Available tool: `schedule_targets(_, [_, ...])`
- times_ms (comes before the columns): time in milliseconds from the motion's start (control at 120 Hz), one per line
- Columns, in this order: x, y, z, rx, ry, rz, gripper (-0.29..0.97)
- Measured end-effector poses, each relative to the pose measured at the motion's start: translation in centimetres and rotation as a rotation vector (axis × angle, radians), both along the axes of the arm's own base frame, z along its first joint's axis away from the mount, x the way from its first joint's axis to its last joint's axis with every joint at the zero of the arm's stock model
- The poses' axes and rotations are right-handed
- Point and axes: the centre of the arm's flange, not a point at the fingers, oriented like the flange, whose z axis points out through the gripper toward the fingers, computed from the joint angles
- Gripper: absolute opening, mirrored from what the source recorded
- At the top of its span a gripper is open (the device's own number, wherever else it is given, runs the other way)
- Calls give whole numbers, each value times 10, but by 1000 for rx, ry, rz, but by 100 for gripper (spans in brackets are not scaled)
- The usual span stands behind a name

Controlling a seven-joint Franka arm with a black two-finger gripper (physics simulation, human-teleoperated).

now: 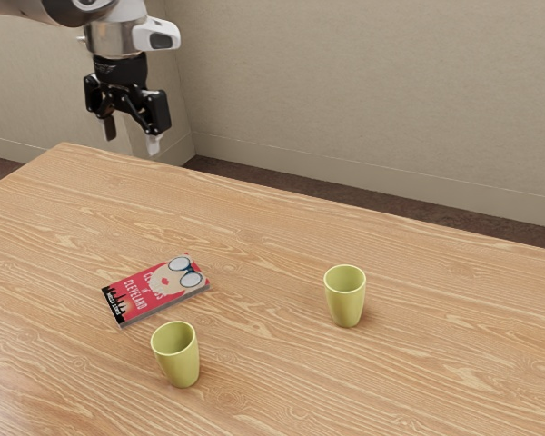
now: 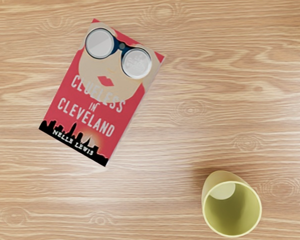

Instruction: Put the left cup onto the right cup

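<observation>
Two smooth, tapered yellow-green cups, left cup [image 1: 175, 352] and right cup [image 1: 345, 294], upright with round mouths open, plus one flat red paperback [image 1: 154, 289] showing a cartoon face in glasses, all on a matte wood-grain table [image 1: 436, 381]. Black gripper [image 1: 132, 134] high above the tabletop, jaws apart, clamped on nothing. Left cup well below the jaws and far from them, just beside the paperback; right cup likewise far below, farther still from the jaws, well apart from its twin.
</observation>
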Motion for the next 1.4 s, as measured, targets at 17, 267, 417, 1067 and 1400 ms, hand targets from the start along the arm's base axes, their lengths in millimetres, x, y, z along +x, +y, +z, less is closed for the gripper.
schedule_targets(17, [0, -1, 0, 0, 0, -2, 68])
schedule_targets(267, [-37, -7, -21, 1, 58, 1, 68])
schedule_targets(417, [-64, -12, -53, 5, 111, 0, 68])
schedule_targets(1067, [-71, -13, -209, -24, 107, -7, 68])
schedule_targets(1400, [-71, -13, -261, -45, 75, -7, 68])
